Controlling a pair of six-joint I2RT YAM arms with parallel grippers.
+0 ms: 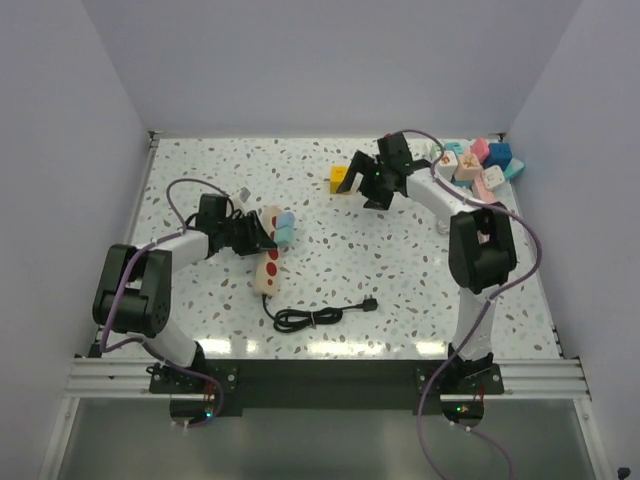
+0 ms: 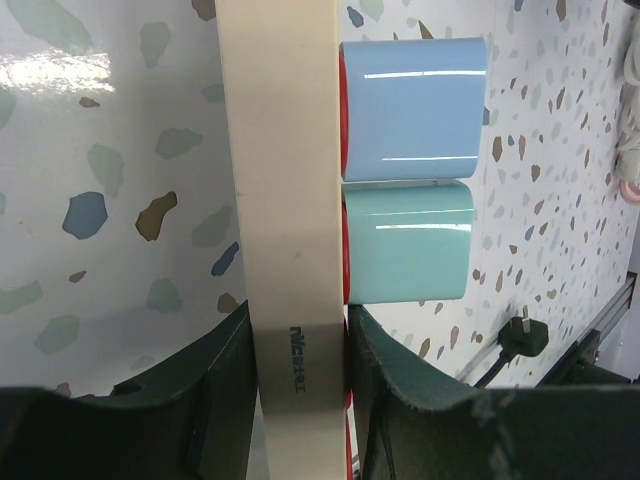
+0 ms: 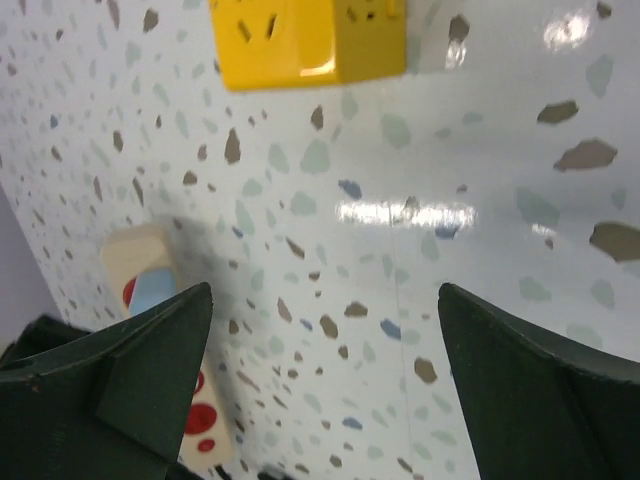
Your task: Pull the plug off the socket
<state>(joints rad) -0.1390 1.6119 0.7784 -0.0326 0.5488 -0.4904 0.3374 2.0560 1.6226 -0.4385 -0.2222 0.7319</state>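
The cream socket strip (image 1: 268, 265) lies left of centre with red round outlets. A blue plug (image 2: 415, 110) and a teal plug (image 2: 408, 240) sit side by side in the socket strip (image 2: 285, 200). My left gripper (image 2: 297, 380) is shut on the strip's sides just below the teal plug. A yellow cube plug (image 3: 310, 40) with slot holes lies loose on the table. My right gripper (image 3: 325, 290) hangs open a little short of the cube, nothing between its fingers. In the top view the right gripper (image 1: 365, 185) is beside the yellow cube (image 1: 342, 180).
The strip's black cord (image 1: 310, 318) lies coiled near the front, ending in a black plug (image 1: 370, 305). A heap of several coloured plug blocks (image 1: 480, 165) fills the back right corner. White walls enclose the table on three sides.
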